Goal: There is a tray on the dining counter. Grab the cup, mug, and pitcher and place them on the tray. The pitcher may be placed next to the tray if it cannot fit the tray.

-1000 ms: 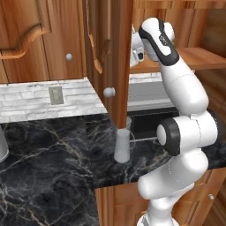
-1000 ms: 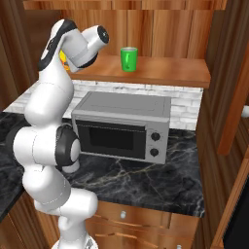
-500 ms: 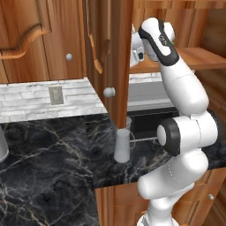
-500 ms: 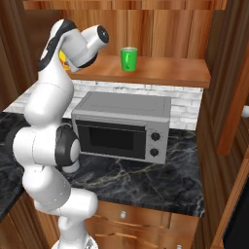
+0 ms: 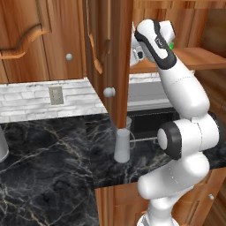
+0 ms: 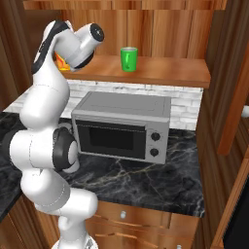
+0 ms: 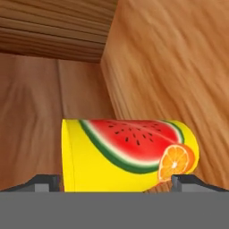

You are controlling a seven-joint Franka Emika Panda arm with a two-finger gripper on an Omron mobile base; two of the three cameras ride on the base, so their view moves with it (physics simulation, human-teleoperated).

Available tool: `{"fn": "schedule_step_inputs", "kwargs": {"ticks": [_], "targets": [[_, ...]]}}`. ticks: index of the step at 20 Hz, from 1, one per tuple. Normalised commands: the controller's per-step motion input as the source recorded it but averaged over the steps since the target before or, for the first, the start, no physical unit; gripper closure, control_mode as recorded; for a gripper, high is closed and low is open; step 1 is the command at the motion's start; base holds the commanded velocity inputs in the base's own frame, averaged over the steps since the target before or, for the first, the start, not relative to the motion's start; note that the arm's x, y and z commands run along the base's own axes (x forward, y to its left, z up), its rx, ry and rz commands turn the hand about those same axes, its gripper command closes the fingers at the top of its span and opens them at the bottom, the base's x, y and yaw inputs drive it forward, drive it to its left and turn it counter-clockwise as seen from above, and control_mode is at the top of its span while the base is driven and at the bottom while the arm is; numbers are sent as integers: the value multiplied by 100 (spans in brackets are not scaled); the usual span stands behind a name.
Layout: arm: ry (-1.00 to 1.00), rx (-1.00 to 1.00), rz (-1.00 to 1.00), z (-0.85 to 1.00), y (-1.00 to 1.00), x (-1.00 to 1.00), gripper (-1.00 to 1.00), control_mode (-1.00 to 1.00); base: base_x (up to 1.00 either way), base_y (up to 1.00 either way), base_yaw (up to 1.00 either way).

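- One yellow cup point(image 7: 129, 154) printed with watermelon and orange fills the hand view, standing in a wooden corner between the two finger tips point(image 7: 42, 182) of the wide-open gripper point(image 7: 117, 183), not gripped.
- One green mug point(image 6: 129, 59) stands on the wooden shelf point(image 6: 165, 73).
- One microwave point(image 6: 124, 125) sits beneath the shelf.
- One pale grey pitcher point(image 5: 122, 145) stands on the black marble counter point(image 5: 48, 163).

Microwave point(image 6: 121, 126), grey, door shut, is sitting on black marble worktop point(image 6: 146, 187), approx. against white brick backsplash point(image 5: 31, 99). Wood shelf point(image 6: 165, 73) is running above it. I'm noting wall outlet point(image 5: 55, 95) on backsplash and cabinet door point(image 5: 44, 39) shut.
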Motion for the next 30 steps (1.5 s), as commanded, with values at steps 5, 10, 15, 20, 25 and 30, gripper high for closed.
{"fn": "schedule_step_inputs", "kwargs": {"ticks": [5, 10, 15, 20, 25, 30], "targets": [[0, 0, -12, 6, 0, 7, -100, -100, 0, 0, 0], [4, 0, -3, 0, 0, 0, -100, -100, 0, 0, 0], [2, 0, 0, 0, -1, 1, -100, -100, 0, 0, 0], [0, 0, -2, 0, -9, 13, -100, -100, 0, 0, 0], [0, -1, -3, 0, -4, 14, -100, -100, 0, 0, 0], [2, -1, 0, 0, 0, 3, -100, -100, 0, 0, 0]]}}
